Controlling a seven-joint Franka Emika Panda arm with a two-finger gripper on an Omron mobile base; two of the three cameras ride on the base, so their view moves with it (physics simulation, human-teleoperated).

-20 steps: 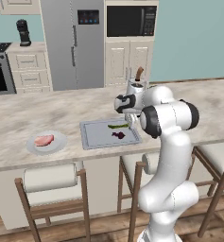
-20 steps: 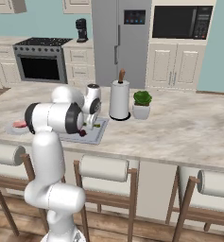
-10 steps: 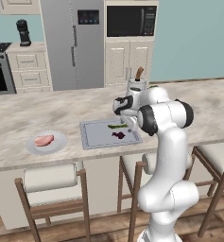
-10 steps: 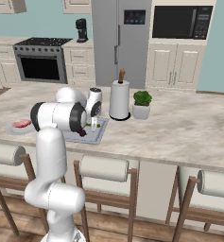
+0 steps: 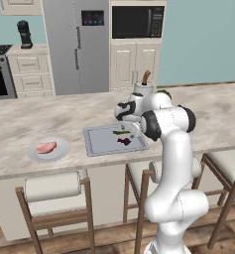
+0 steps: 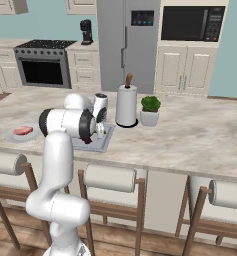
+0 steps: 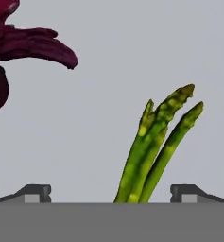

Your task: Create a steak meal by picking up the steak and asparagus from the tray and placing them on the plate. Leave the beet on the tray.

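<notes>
Right now the gripper (image 7: 111, 193) hangs low over the tray (image 5: 96, 144), jaws spread wide and grasping nothing. From the hand view, the asparagus (image 7: 156, 146) lies on the grey tray floor between the two dark fingertips (image 7: 35, 193), its green tips fanning up and to the right, clear of both pads. Up in the top-left corner of that same view sits the beet (image 7: 19, 42), dark purplish red, well apart from the green stalks and also resting on the tray.

Over in the left base view, the white arm bends forward across the marble counter (image 5: 49, 114), the hand down above the right half of the tray. The asparagus (image 5: 121, 132) shows as a thin green stick toward the tray's far side, and the beet (image 5: 124, 141) is just in front of it, nearer the counter's front edge. To the left, well apart from the tray, the plate (image 5: 62, 151) sits on the counter, and the steak (image 5: 46, 147) is already lying on it, pink and flat.

From the right base view, the steak (image 6: 23, 131) shows on the plate (image 6: 12, 136) at the far left, the arm's elbow covers much of the tray (image 6: 106, 141), and a paper towel roll (image 6: 126, 104) and a potted plant (image 6: 150, 110) stand farther along the counter.
</notes>
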